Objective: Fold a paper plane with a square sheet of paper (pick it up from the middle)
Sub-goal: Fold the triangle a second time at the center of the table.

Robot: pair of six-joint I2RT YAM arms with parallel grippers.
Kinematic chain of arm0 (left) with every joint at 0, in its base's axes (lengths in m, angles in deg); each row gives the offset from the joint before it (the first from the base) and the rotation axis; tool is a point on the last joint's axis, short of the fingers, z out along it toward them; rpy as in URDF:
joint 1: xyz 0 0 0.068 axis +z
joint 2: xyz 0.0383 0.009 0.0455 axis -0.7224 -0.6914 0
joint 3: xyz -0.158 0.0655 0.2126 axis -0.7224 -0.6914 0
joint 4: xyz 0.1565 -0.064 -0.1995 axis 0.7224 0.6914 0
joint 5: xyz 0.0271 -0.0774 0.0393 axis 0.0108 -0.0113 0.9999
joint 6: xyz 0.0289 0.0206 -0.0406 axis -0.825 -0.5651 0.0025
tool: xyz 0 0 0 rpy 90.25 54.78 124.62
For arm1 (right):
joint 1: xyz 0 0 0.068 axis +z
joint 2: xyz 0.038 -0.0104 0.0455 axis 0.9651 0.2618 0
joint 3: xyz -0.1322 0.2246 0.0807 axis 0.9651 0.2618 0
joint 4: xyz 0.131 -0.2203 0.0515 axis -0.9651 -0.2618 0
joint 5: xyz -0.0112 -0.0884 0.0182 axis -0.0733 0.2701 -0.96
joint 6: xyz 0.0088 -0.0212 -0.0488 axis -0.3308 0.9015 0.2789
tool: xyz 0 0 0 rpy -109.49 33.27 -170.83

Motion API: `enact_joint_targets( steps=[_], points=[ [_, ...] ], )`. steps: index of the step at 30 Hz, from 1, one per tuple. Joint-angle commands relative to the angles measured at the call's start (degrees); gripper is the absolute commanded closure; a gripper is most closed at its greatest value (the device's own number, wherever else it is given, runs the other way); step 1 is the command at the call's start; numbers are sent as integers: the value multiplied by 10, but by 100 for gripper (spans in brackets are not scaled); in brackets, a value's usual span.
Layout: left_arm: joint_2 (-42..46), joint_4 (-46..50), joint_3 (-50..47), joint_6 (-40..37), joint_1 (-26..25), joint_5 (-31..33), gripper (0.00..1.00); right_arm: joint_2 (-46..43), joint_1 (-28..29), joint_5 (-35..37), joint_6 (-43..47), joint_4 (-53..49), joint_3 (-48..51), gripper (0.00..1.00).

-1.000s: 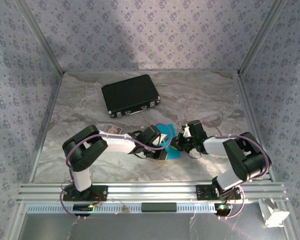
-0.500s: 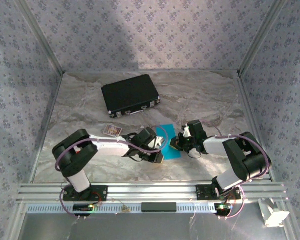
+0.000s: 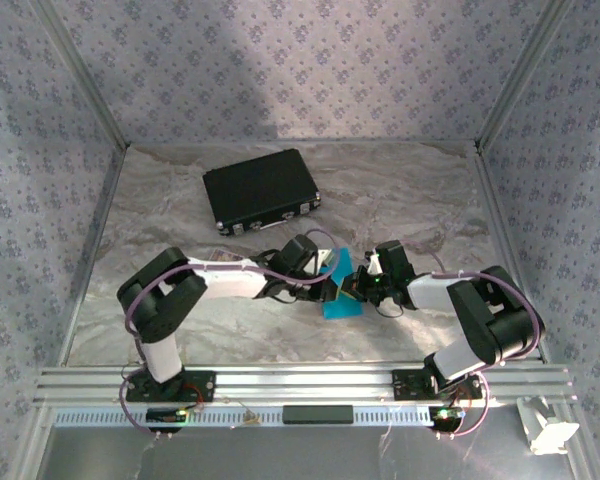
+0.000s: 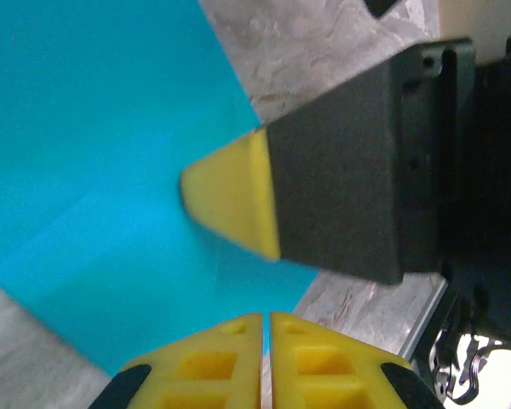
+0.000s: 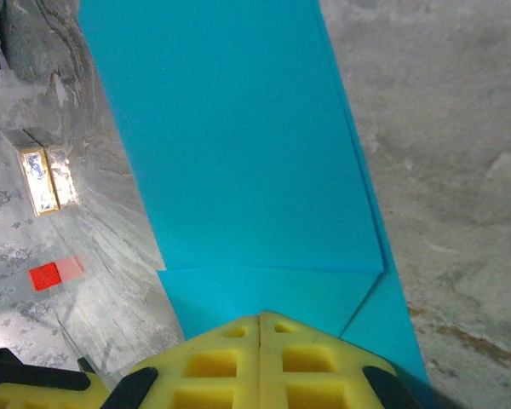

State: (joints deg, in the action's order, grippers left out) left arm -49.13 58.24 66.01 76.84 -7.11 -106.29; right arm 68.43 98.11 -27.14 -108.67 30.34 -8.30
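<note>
Left end effector (image 4: 266, 328) slightly open, right end effector (image 5: 260, 324) closed at cyan paper (image 5: 238, 145) edge, open table (image 5: 443, 128) around.

Crowded at mid-table by the left gripper (image 3: 332, 290) and right gripper (image 3: 356, 288), close together over the blue sheet (image 3: 342, 303), with hardly a gap between. Blocked at far left by the black case (image 3: 261, 190). Open across the far right of the table (image 3: 420, 190).

Soft overhead light; bright back wall (image 3: 280, 70); square sheet of paper (image 4: 85, 128) slightly blurred.
</note>
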Motion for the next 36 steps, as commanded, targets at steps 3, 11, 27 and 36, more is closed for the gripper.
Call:
enact_joint_targets(
  steps=[3, 11, 27, 36],
  points=[
    [-28, 43, 23, -15, 0, 7, 91, 5, 0, 39, -7, -39, 18, 100],
    [-64, 44, -11, -22, -2, 0, 94, -9, 0, 41, -21, -18, 24, 100],
    [-53, 49, -25, -34, -2, 19, 98, -91, 23, -1, 19, -82, 6, 100],
    [-53, 50, -24, -34, -2, 18, 99, -31, 41, -13, 11, -46, 2, 100]
  ],
)
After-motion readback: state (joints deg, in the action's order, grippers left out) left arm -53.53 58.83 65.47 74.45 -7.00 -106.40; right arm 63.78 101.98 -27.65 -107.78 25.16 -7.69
